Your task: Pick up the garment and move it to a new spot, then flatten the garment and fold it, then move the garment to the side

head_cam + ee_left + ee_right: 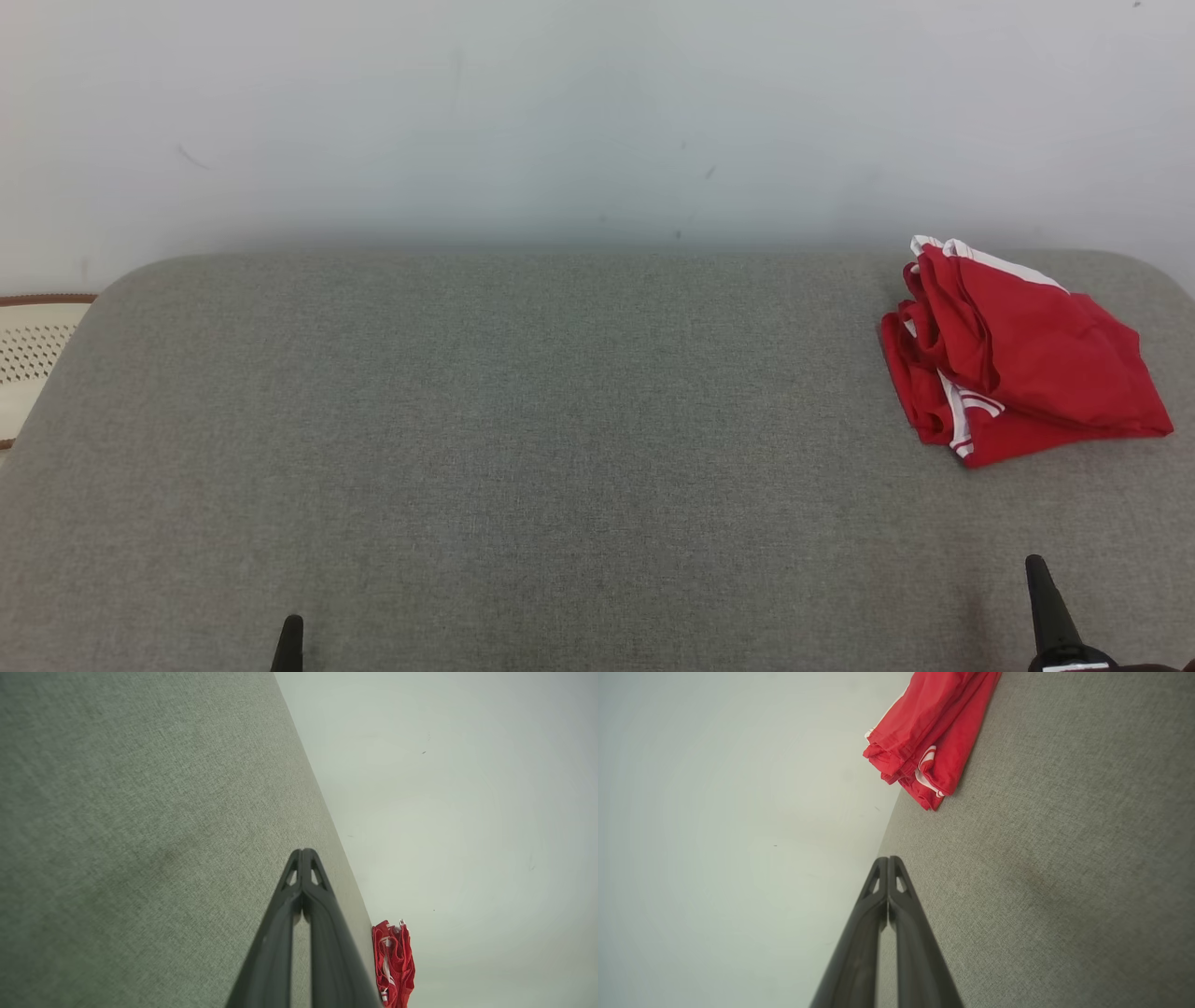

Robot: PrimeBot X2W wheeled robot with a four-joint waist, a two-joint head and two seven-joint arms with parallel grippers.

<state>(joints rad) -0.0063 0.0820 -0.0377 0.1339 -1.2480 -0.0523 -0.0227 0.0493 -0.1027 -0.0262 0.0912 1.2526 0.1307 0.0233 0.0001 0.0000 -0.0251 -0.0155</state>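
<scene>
**Head view, left to right.** Beyond the left edge of the tabletop (560,420) lies a cream perforated object (28,359) with a brown rim, cut by the frame; possibly a seat or a basket, but too little of it shows to tell. The tabletop is covered in grey woven fabric, has rounded far corners and stands against a pale wall (560,121). The left tool (292,623) rises as a single dark tip at the near edge, left of centre. The garment (1018,359), red with white trim, lies in a loose folded pile at the far right corner, its white band reaching the far edge. The right tool (1034,563) stands at the near edge towards the right corner, well apart from the garment and holding nothing.

**Left wrist view.** This view adds what the head view cannot resolve: the two fingers of the left tool (303,851) are pressed together tip to tip, closed on nothing, above bare fabric. The garment (395,961) appears small against the far edge.

**Right wrist view.** The right tool (888,858) is likewise closed and empty. The garment (931,732) is seen closer here, showing stacked folds and a curved white stripe on a lower layer; the frame's top edge cuts off its upper part.
</scene>
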